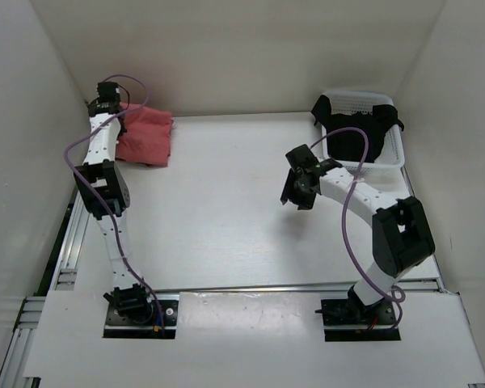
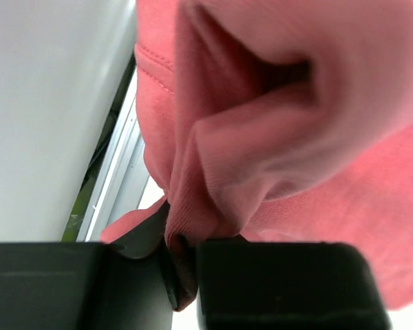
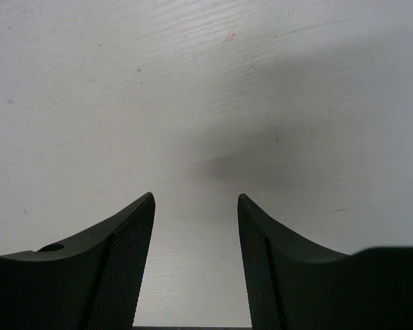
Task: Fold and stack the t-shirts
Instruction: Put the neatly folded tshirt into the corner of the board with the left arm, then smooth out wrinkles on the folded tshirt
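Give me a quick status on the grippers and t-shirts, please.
Left gripper shut on pink t-shirt, far left corner. Right gripper open, empty, over table. Black t-shirt draped in white basket, far right. Nothing in the way.

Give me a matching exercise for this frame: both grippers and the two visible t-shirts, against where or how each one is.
Things:
1. left gripper
2. right gripper
3. pink t-shirt
4. black t-shirt

States:
A. draped in the white basket
B. open above the bare table
C. folded up at the table's far left
D. shut on a fold of pink cloth

Pairs: 1-D, 2-B, 3-C, 4-A
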`<move>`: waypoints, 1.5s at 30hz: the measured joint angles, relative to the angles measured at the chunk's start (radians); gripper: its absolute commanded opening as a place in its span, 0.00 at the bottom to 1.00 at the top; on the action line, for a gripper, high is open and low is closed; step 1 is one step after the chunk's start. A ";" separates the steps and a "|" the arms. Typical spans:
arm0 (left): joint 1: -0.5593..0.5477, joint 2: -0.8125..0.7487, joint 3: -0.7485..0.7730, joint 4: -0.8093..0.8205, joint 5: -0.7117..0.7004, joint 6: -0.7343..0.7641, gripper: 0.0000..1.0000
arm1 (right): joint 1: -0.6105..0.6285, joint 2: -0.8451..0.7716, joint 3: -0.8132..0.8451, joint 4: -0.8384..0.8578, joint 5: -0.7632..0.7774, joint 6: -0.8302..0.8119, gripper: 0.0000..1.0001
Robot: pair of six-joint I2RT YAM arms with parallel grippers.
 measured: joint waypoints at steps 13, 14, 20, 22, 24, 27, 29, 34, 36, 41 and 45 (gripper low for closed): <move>0.066 0.159 0.098 0.079 -0.045 0.005 0.78 | 0.016 0.039 0.079 -0.043 0.000 -0.008 0.56; 0.070 0.156 0.098 0.087 -0.046 0.005 0.81 | 0.019 0.039 0.079 -0.046 0.000 -0.008 0.56; 0.074 0.116 0.105 0.125 -0.071 0.002 0.86 | 0.039 0.039 0.079 -0.070 0.002 -0.008 0.56; 0.074 0.107 0.107 0.140 -0.095 0.003 0.86 | 0.045 0.033 0.079 -0.074 0.005 -0.008 0.56; 0.074 0.097 0.100 0.150 -0.108 0.003 0.86 | 0.048 0.017 0.079 -0.084 0.009 -0.008 0.56; 0.079 0.038 0.018 0.153 -0.096 0.003 0.86 | 0.052 -0.029 0.079 -0.107 0.021 -0.008 0.56; 0.080 -0.015 -0.043 0.145 -0.075 0.003 0.86 | 0.054 -0.074 0.079 -0.122 0.031 -0.008 0.56; 0.076 -0.079 -0.049 0.149 -0.024 0.002 0.87 | 0.054 -0.199 0.062 -0.130 0.050 -0.002 0.57; 0.071 -0.038 0.042 0.143 -0.029 0.002 0.87 | 0.055 -0.238 0.046 -0.135 0.054 0.003 0.57; 0.064 0.051 0.137 0.186 -0.028 0.002 0.85 | 0.055 -0.257 0.039 -0.190 0.072 0.003 0.57; 0.065 0.105 0.131 0.187 -0.022 0.003 0.85 | 0.055 -0.247 0.055 -0.240 0.097 -0.001 0.57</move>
